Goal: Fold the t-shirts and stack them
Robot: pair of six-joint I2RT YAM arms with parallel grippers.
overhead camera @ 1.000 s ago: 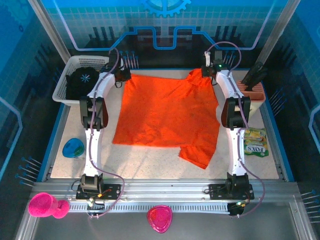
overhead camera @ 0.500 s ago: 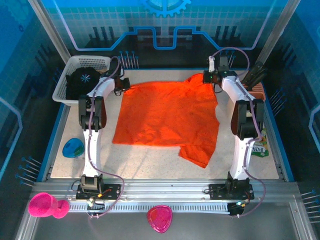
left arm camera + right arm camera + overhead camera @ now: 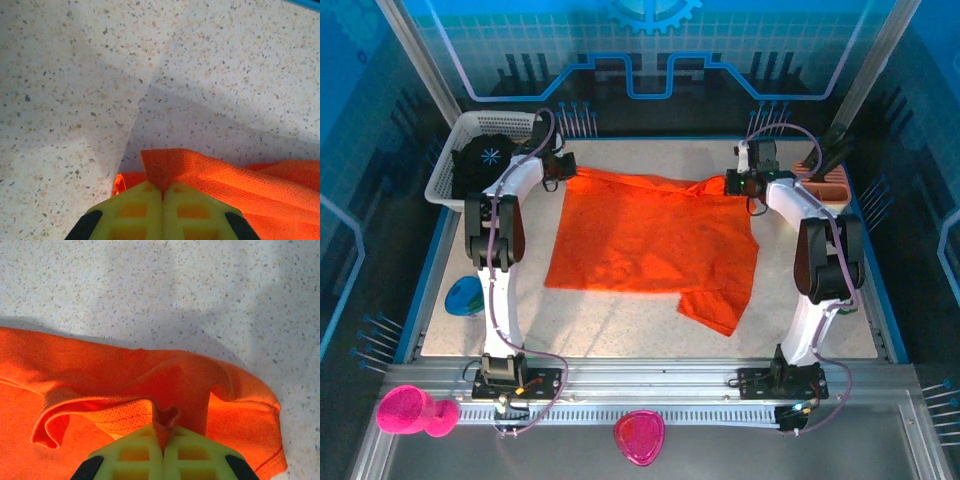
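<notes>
In the top view a white mesh basket [image 3: 442, 170] sits at ten o'clock on the table [image 3: 620, 320], and the black t-shirt [image 3: 485, 165] with its pale starburst print lies bundled inside it. At two o'clock a reddish-brown rack [image 3: 832, 188] holds dark upright tools [image 3: 832, 150]. The orange t-shirt [image 3: 655, 245] is spread across the middle of the table, one sleeve trailing toward five o'clock. Its far edge is rumpled between the two grippers. The left gripper [image 3: 563, 172] is at the shirt's eleven o'clock corner, its yellow fingers [image 3: 135, 205] pressed together on a fold of orange cloth. The right gripper [image 3: 735, 183] is at the one o'clock corner, likewise clamped on a bunched edge of the same shirt
</notes>
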